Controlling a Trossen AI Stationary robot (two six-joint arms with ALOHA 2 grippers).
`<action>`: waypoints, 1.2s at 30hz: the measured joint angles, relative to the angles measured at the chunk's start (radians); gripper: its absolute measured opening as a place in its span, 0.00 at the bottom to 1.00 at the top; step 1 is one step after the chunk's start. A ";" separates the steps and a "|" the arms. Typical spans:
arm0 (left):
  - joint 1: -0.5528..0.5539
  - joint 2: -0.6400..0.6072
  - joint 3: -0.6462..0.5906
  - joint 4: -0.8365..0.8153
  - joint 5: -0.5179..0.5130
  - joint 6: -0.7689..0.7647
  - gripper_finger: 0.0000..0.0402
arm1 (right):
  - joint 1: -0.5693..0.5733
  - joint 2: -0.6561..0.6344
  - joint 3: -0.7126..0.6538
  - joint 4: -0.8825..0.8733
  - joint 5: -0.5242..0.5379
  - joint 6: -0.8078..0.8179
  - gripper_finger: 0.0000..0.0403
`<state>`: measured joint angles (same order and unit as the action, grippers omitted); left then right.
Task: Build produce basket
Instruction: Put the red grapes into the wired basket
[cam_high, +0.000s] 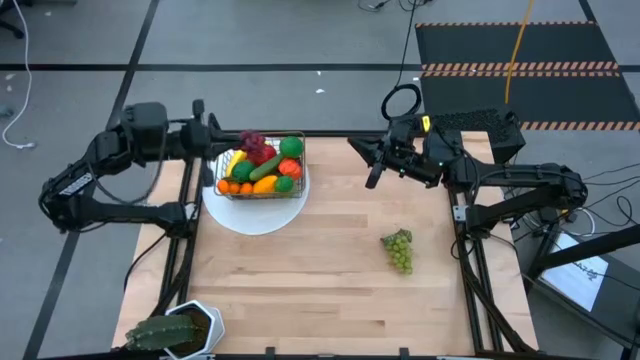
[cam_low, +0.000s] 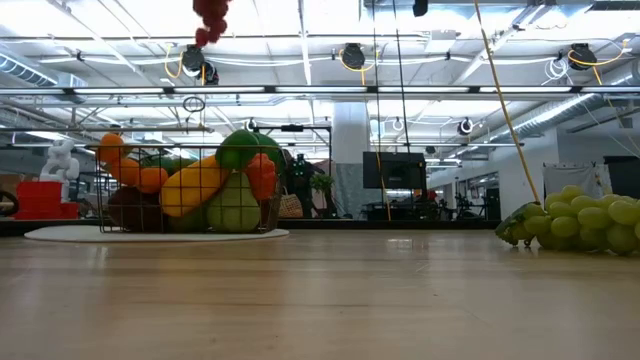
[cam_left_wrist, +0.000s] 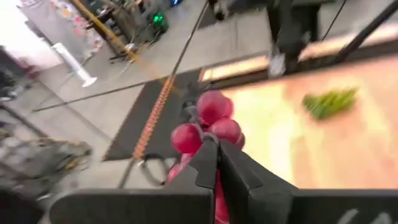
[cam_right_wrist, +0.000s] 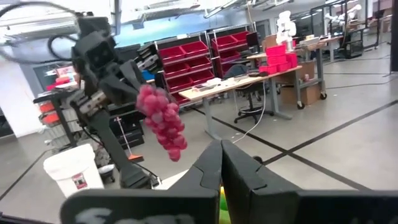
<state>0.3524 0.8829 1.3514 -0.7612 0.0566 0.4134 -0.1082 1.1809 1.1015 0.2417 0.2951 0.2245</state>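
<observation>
Above the basket (cam_high: 262, 172), at the far left of the desk (cam_high: 330, 270), a bunch of purple-red grapes (cam_high: 252, 144) is held by the left gripper (cam_high: 215, 135), whose fingers are pinched shut on the bunch's upper part, the berries hanging free below it. The bunch is judged to be light and lumpy, probably flexible between berries, so it is best taken at the stem end, as is done now; a pinch on one round, smooth berry could slip. The basket stands on a round white plate (cam_high: 255, 215) and is already heaped with an orange pepper, a green pear, limes and other produce, so little level room is left and anything laid on top may roll off. A bunch of green grapes (cam_high: 399, 249) lies alone on the desk near the right side, well apart from the basket. The right gripper (cam_high: 375, 165) is raised over the far right part of the desk, its fingers closed on nothing. A potted plant (cam_high: 170, 330) sits at the near left corner. In the low view only the lowest berries of the held bunch are seen, the rest being cut off, and the exact point of grip is hidden behind the fingers in the left wrist view. How the basket's lower layers are packed cannot be made out.
</observation>
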 joint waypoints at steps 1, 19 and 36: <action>-0.007 0.000 0.000 -0.016 -0.031 0.025 0.01 | -0.004 0.001 0.000 0.000 0.000 0.000 0.00; -0.067 0.034 0.000 -0.109 -0.276 0.241 0.01 | -0.043 0.079 -0.001 0.039 -0.007 0.078 0.00; -0.009 0.088 0.000 -0.219 -0.306 0.185 0.04 | -0.067 0.084 -0.001 0.038 -0.008 0.072 0.00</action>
<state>0.3433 0.9706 1.3514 -0.9798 -0.2491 0.5987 -0.1754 1.2652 1.1007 0.2798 0.2871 0.2969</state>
